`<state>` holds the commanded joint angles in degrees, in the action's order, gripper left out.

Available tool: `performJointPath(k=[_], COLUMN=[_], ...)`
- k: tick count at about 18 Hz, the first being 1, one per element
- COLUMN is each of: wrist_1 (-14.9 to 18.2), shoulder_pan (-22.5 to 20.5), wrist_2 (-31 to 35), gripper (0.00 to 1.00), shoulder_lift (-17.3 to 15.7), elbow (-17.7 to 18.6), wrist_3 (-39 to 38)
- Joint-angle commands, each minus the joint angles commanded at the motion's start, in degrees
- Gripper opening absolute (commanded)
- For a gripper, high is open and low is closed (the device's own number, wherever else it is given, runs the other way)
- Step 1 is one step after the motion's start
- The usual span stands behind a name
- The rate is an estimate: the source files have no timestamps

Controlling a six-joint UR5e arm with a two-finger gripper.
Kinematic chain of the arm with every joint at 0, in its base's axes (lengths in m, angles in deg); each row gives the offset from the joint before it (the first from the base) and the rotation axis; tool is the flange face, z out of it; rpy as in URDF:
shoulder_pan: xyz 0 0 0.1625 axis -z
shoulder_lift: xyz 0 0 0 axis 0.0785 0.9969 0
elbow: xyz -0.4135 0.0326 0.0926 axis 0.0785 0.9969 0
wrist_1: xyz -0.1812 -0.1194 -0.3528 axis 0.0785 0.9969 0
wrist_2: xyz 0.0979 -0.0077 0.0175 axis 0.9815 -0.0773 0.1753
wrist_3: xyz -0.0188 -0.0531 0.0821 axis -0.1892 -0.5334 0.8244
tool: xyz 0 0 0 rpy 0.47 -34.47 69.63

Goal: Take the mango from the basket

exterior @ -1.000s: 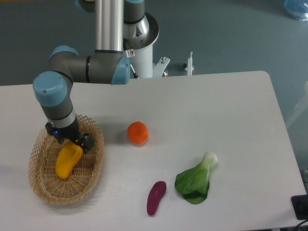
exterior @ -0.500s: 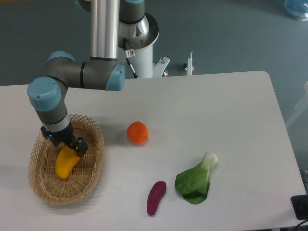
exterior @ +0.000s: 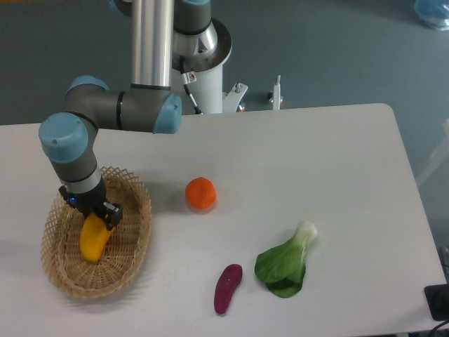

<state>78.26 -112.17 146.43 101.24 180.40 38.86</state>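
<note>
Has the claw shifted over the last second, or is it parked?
Yes. The claw has moved left and slightly down in the view, away from the orange, settling over the upper end of the mango in the basket.

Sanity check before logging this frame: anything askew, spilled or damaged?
Nothing stands out. The mango lies in the basket under the end effector; the orange, purple vegetable and leafy green lie intact on the table.

obstacles: tan woven wicker basket [exterior: 133, 242] near left edge | round orange fruit [exterior: 200, 194] mid-table | right rear corner open
</note>
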Motion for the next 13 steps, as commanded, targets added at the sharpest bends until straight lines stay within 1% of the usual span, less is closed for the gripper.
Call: performJointPath(k=[3, 4, 5, 7, 9, 10, 13], wrist_1=[0.09, 0.52, 0.88, 1.40, 2.80, 3.42, 4.83], shoulder_pan=[-0.26, -0.79, -1.75, -4.21, -7.19, -8.60, -13.35], wrist_2=[0.09, 0.17, 0.35, 0.53, 0.53, 0.53, 0.35], gripper=[0.43, 0.43, 0.43, 0.43, 0.44, 0.44, 0.44], shoulder_lift=[-1.32, -1.93, -3.33, -4.92, -6.76, -7.73, -8.70], elbow=[-1.05, -2.02, -3.16, -3.61, -3.69, -3.69, -4.48], wrist_3=[0.70, 0.79, 1.31, 4.55, 9.64, 10.89, 13.08])
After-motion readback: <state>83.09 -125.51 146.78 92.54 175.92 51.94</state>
